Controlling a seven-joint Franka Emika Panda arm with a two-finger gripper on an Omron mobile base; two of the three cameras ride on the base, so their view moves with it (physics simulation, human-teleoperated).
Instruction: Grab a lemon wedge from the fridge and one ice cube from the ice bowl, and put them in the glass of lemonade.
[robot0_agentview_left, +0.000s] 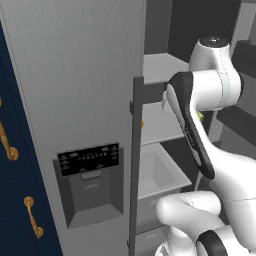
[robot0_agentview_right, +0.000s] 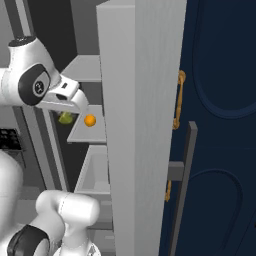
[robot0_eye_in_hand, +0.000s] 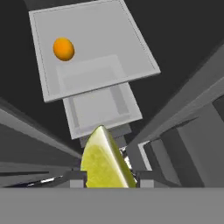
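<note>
Lemon wedge held in the claw, whose tips are closed against its two sides, just outside the open fridge. In the base views a yellow-green sliver of the wedge shows beside the wrist, in front of the middle shelf. To do this step well, the wedge should probably be drawn straight back from the fridge, grip kept firm, before swinging toward the glass. A small orange fruit rests on that shelf; a drawer bin sits below it. The open door and its edge post stand close beside the arm and could obstruct a wide swing
</note>
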